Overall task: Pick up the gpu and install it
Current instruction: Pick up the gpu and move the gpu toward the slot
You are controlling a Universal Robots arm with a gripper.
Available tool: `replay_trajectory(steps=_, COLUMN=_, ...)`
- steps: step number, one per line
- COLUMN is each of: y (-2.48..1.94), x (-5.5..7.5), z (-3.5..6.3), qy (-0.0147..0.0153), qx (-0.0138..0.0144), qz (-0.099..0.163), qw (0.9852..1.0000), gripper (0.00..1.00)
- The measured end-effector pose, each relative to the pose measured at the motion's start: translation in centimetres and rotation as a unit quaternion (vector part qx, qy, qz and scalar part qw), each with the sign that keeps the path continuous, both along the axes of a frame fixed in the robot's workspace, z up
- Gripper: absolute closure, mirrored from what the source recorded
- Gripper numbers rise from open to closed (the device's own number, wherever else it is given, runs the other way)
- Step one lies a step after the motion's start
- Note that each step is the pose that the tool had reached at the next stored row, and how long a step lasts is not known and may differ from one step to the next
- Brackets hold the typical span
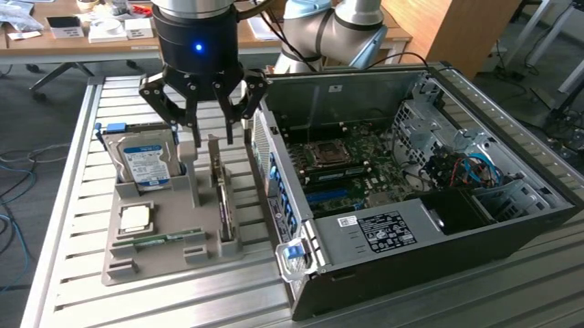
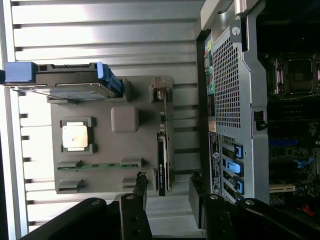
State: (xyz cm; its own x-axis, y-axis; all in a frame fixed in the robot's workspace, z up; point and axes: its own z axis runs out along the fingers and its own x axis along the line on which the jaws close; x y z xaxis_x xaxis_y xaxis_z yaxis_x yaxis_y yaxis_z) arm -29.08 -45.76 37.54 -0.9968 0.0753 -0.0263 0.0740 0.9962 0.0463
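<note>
The tool (image 1: 212, 131) hangs part open and empty just above the gpu (image 1: 223, 205), upright in the grey holder (image 1: 164, 263).

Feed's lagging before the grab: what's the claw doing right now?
Claw: open, holding nothing, poised over the graphics card.

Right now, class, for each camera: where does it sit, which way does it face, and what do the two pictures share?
Exterior view: off the arm, raised, looking down across the slatted table at the open computer case and parts tray; the arm and its open end effector show, above the upright card.
Wrist view: on the wrist, looking straight down past the end effector onto tray and case.
Shared: card, hard drive, tray, case.
</note>
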Motion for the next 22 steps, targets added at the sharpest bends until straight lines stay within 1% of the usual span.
replay_trajectory(steps=7, y=0.00, x=0.0, z=-0.27, qy=0.0001, qx=0.0000, qz=0.000, qw=1.0000, gripper=0.53)
replay_trajectory(steps=13, y=0.00, x=0.0, z=-1.04, qy=0.0001, qx=-0.0001, qz=0.000, qw=1.0000, gripper=0.53)
replay_trajectory(steps=22, y=0.00, x=0.0, z=-1.20, qy=-0.0001, qx=0.0001, qz=0.000, qw=1.0000, gripper=0.53)
